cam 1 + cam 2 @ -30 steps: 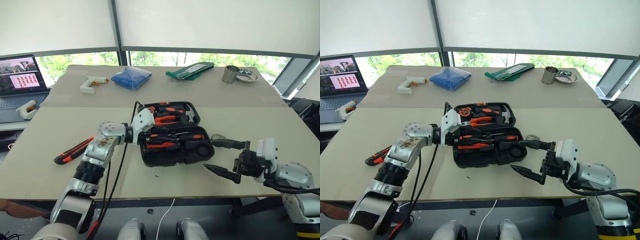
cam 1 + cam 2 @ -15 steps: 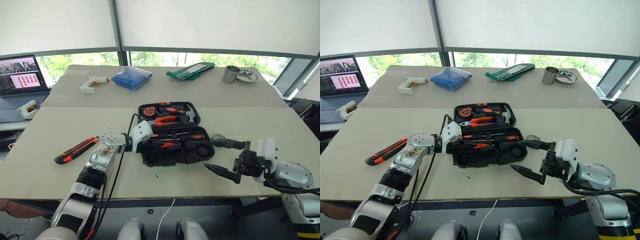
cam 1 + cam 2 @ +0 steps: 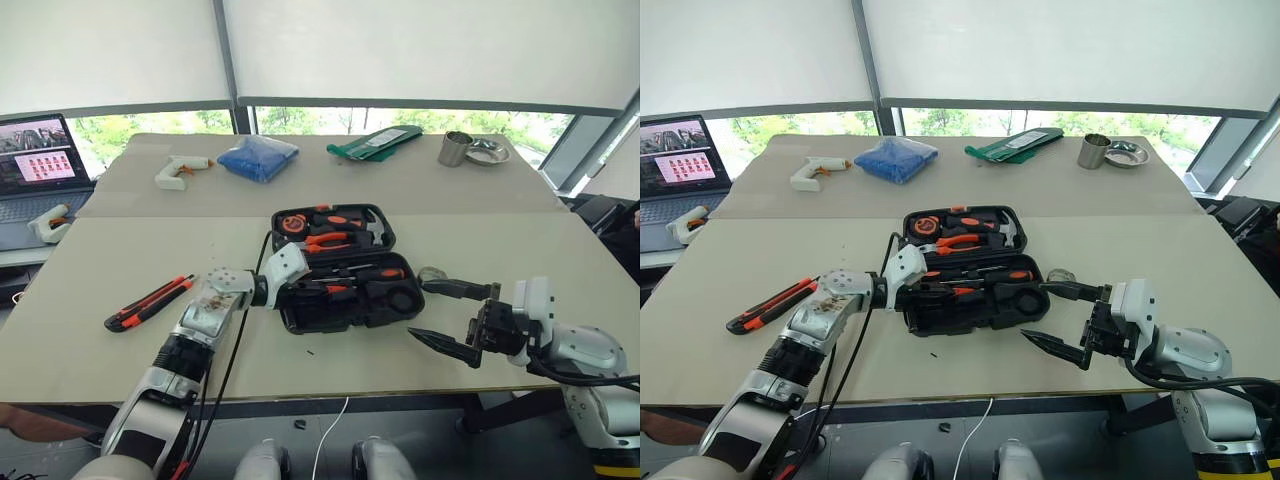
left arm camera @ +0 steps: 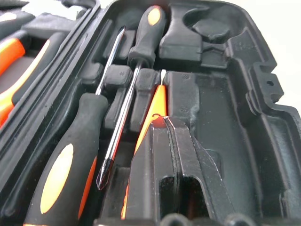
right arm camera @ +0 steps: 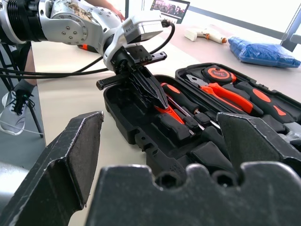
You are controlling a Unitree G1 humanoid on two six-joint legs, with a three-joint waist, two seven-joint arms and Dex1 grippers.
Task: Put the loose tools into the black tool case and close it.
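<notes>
The black tool case [image 3: 331, 322] lies open mid-table, its lid [image 3: 384, 237] holding orange-handled pliers and a hammer. Two black-and-orange screwdrivers [image 4: 61, 169] [image 4: 146, 33] sit in the front half's recesses. My left gripper [image 3: 306, 285] is shut and reaches into that half; its fingertips [image 4: 165, 123] rest over the slim orange tester pen [image 4: 156, 104], which lies along a recess. Whether the pen is pinched I cannot tell. The orange-black utility knife [image 3: 150, 302] lies on the table left of the case. My right gripper [image 3: 418, 308] hangs open right of the case, holding nothing.
A small greyish round thing [image 3: 432, 273] lies beside the right gripper's upper finger. On the far table are a white glue gun [image 3: 180, 170], a blue bag [image 3: 258, 157], a green packet [image 3: 375, 142], a metal cup [image 3: 455, 148] and a dish [image 3: 487, 152]. A laptop [image 3: 35, 165] stands far left.
My left gripper has sunk into the front half of the case and closed its fingers. The right arm has stayed still.
</notes>
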